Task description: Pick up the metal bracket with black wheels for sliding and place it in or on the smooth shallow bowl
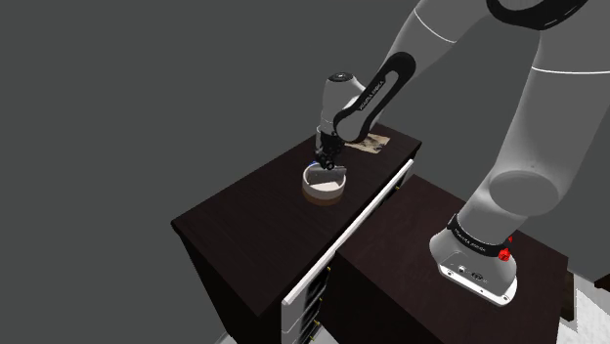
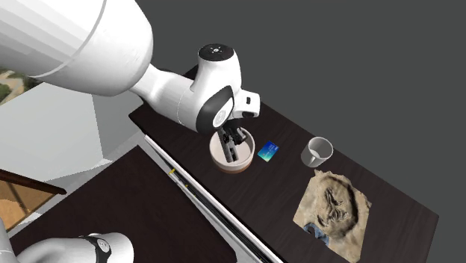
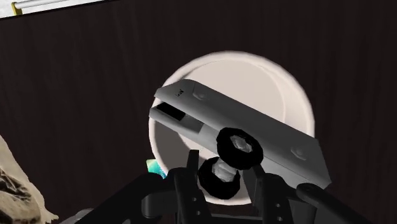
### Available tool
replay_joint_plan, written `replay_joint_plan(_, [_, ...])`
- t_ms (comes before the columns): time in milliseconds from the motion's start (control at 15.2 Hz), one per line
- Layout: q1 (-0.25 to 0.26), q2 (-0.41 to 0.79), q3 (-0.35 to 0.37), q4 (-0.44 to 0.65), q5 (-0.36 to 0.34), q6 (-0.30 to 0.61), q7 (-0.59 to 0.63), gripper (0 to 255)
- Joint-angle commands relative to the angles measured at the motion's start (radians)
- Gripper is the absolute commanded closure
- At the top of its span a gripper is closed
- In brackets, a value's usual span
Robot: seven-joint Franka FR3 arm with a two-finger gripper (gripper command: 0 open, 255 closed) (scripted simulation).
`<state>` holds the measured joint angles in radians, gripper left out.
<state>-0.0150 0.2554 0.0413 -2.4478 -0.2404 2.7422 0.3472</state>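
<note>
The pincer (image 3: 222, 172) was clamped on the black wheels (image 3: 238, 146) of the grey bracket (image 3: 254, 127), which hung just above the white bowl (image 3: 298, 95) on the dark counter (image 3: 76, 95). The bracket looked hard and stiff. Its long plate might tip it, and round wheels could slip.

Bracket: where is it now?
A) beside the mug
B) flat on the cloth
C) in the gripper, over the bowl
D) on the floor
C: in the wrist view the gripper clasps the bracket at its wheels, with the white bowl right behind it.
</note>
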Motion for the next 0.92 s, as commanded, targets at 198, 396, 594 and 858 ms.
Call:
replay_joint_plan(198, [-0.008,-0.028,0.032,-0.029,0.042,-0.068,-0.049,0])
replay_joint_plan(396, [-0.010,-0.089,0.044,-0.030,0.068,-0.127,-0.068,0])
replay_joint_plan(594, [-0.010,-0.089,0.043,-0.030,0.068,-0.127,-0.068,0])
replay_joint_plan(858, [-0.010,-0.089,0.043,-0.030,0.068,-0.127,-0.068,0])
